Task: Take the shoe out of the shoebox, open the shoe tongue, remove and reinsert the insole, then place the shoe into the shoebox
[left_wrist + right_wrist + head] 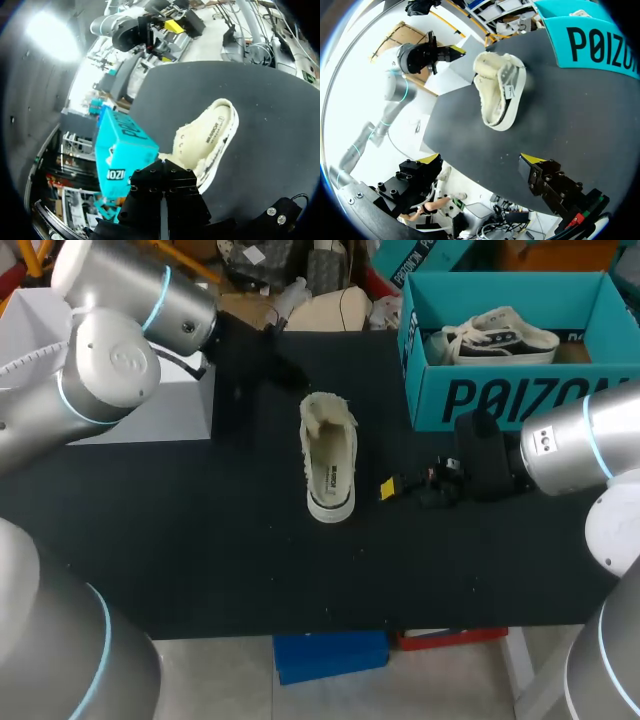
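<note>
A cream shoe with a fleecy lining lies upright in the middle of the black table, its insole showing. The teal shoebox stands open at the back right. My left gripper hangs shut and empty just behind the shoe's far end. In the left wrist view the shoe lies directly ahead of the gripper, with the shoebox beside it. My right gripper is open, right of the shoe and level with its heel. In the right wrist view, nothing is between its wide yellow tips; the shoe lies ahead.
A second shoe, white with dark trim, lies inside the shoebox. A pale grey box sits at the table's back left. Bare black tabletop stretches in front of the shoe down to the front edge.
</note>
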Robot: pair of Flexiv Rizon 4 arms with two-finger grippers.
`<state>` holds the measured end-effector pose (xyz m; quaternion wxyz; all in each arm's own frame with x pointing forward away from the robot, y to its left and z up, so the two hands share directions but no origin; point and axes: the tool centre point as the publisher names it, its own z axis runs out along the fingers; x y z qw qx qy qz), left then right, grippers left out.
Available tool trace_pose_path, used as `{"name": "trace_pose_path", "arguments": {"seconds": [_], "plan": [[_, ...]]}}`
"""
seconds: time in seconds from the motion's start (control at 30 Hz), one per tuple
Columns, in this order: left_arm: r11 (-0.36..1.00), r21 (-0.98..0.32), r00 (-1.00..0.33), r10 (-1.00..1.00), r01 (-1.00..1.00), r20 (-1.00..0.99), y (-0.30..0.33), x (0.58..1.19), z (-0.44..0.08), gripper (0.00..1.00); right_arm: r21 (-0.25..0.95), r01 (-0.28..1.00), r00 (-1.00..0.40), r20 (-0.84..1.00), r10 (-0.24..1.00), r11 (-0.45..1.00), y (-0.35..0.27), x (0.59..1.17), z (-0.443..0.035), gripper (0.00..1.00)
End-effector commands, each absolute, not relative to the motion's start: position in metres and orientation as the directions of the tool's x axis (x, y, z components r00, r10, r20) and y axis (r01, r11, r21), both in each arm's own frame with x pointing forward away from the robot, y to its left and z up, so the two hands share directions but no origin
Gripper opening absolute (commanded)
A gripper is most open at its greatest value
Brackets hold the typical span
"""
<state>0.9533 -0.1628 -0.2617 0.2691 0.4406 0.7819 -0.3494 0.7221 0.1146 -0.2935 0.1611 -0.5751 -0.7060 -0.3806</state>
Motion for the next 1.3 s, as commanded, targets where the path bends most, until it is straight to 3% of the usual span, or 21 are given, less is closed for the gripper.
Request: {"name": "trace_pose_path", "arguments": {"seconds": [0.03, 0.6, 0.83, 1.3], "plan": [[0.486, -0.464, -0.646, 0.325, 0.741, -0.691, -0.173, 0.973, -0.266, 0.00, 0.351, 0.935, -0.285, 0.664, 0.691, 0.049, 0.115, 0.722, -0.293, 1.00], [0.435, -0.320, -0.537, 0.735, 0.842, -0.413, -0.209, 1.014, -0.262, 0.00, 0.351, 0.935, -0.285, 0.664, 0.691, 0.049, 0.115, 0.722, -0.293, 1.00], [0.429, -0.287, -0.510, 0.787, 0.856, -0.347, -0.208, 1.009, -0.285, 0.00, 0.351, 0.935, -0.285, 0.664, 0.691, 0.049, 0.115, 0.722, -0.293, 1.00], [0.395, -0.361, -0.503, 0.817, 0.845, -0.282, -0.198, 0.958, -0.339, 0.00, 0.351, 0.935, -0.285, 0.664, 0.691, 0.049, 0.115, 0.722, -0.293, 1.00]]}}
